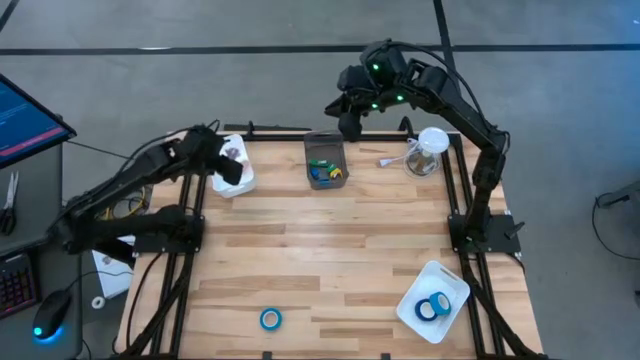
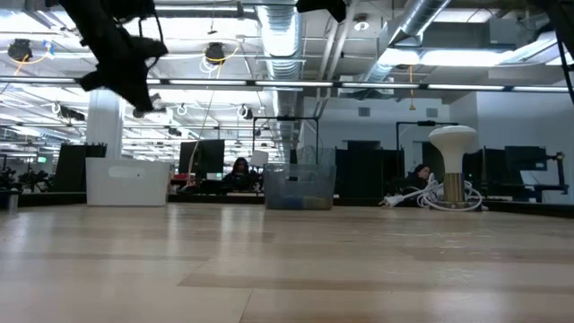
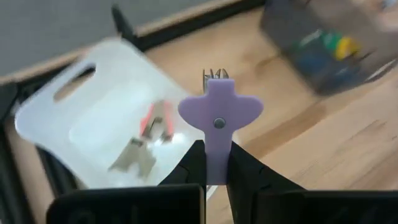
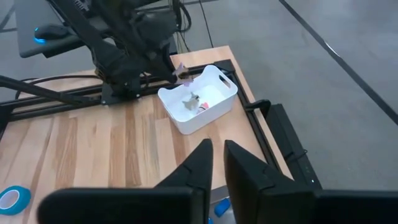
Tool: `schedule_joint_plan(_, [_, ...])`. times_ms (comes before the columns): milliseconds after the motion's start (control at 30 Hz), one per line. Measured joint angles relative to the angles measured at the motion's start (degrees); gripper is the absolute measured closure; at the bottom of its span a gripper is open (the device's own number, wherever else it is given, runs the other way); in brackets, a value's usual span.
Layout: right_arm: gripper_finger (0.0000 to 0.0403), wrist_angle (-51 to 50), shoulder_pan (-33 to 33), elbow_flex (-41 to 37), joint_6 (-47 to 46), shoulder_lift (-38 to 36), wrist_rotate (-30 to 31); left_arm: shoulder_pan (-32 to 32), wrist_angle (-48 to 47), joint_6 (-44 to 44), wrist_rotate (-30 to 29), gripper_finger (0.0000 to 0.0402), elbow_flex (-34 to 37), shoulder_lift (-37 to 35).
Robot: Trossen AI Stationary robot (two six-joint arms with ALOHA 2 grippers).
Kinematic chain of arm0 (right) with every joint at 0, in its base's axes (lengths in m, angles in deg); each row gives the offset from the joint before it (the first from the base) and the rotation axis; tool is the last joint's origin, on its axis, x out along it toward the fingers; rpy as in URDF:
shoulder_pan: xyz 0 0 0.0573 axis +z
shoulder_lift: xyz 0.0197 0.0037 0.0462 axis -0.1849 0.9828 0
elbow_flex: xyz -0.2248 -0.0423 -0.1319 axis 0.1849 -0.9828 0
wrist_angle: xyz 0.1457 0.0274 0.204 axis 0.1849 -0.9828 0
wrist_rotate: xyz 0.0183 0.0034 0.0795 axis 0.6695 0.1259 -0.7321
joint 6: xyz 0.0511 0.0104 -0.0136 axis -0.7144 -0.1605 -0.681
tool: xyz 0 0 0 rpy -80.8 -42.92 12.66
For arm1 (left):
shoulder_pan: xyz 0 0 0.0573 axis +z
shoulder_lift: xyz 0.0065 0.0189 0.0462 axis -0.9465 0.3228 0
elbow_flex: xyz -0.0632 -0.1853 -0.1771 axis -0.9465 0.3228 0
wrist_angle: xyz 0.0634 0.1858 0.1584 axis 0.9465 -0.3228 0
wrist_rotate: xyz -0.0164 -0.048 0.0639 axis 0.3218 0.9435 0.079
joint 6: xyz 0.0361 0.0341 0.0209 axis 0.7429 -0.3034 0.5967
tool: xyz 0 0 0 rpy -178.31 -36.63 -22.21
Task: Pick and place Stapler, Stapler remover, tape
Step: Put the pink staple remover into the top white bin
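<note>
My left gripper (image 3: 216,152) is shut on a lilac stapler remover (image 3: 219,112) and hangs over the white bin (image 1: 246,182) at the table's far left. That bin (image 3: 93,118) holds a pink-handled remover (image 3: 154,119) and a metal piece. My right gripper (image 4: 216,152) is shut on nothing, high above the clear bin (image 1: 325,160) at the far middle. One blue tape roll (image 1: 270,318) lies flat near the front edge. Two more (image 1: 433,307) lie in a white tray (image 1: 457,284). I cannot pick out a stapler among the coloured things in the clear bin. My left gripper pinches the lower end of the remover's flat lilac handle (image 3: 216,167) between its two fingers. The fingers slant down from the table's left side. The remover sticks out past the fingertips with its metal prongs (image 3: 214,74) foremost, lifted clear above the white bin.
A clear cup with a round white cap (image 1: 426,150) stands at the far right, beside the right arm. The wooden table top (image 1: 320,250) lies bare between the bins and the front tape roll. A black frame rail (image 4: 280,143) runs along the far edge.
</note>
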Motion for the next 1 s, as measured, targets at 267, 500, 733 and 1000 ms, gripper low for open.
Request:
schedule_joint_plan(267, [0.0382, 0.00, 0.02, 0.00, -0.26, 0.00, -0.01, 0.79, -2.24, 0.55, -0.15, 0.0386, -0.01, 9.85])
schedule_joint_plan(500, [0.0390, 0.02, 0.02, 0.00, -0.28, 0.00, 0.00, 0.79, -2.19, 0.58, -0.15, 0.0386, -0.02, 17.37])
schedule_joint_plan(733, [0.0391, 0.04, 0.02, 0.00, -0.31, 0.00, 0.00, 0.79, -1.72, 1.01, -0.14, 0.0386, -0.02, 22.82])
schedule_joint_plan(1000, [0.0392, 0.04, 0.02, -0.02, -0.39, 0.00, 0.00, 0.79, -1.09, 0.45, -0.56, 0.0375, -0.07, 26.41])
